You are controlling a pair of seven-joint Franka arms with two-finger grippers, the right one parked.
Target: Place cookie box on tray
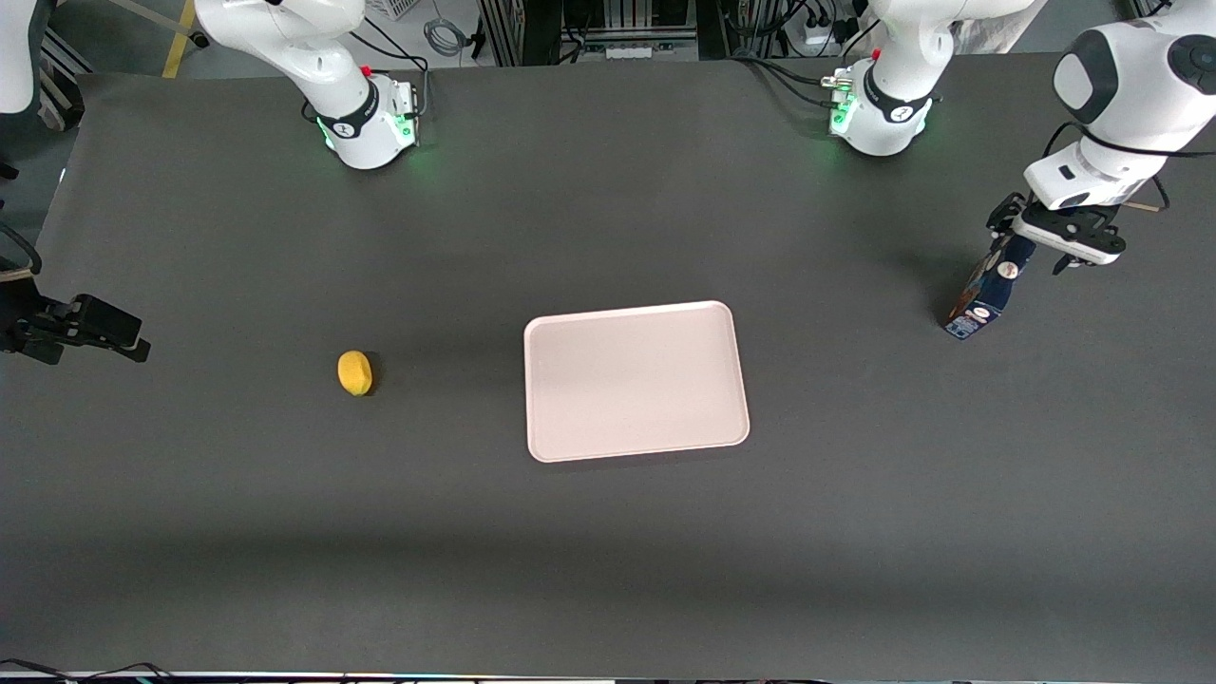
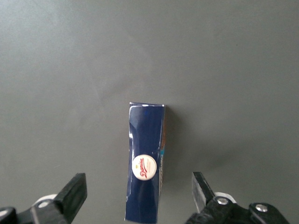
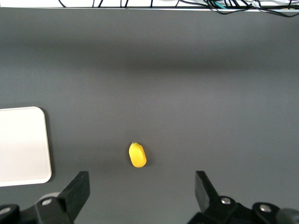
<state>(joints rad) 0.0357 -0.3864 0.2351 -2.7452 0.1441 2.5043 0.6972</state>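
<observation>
pincer (image 2: 138, 196) open, straddling cookie box (image 2: 145, 161); box lying on long narrow side, long axis flat, well apart from tray (image 1: 635, 380).

Item one: a small yellow rounded object (image 1: 354, 372), smooth and egg-like, with one end drawn to a slight point. It lies on its side toward the parked arm's end of the table, touching nothing else.

Item two: a wide dark grey matte table surface (image 1: 608, 551), bearing the object directly and showing soft shadow bands.

Item three: a coil of grey cable (image 1: 445, 36) on the floor, just off the table edge farthest from the front camera.
</observation>
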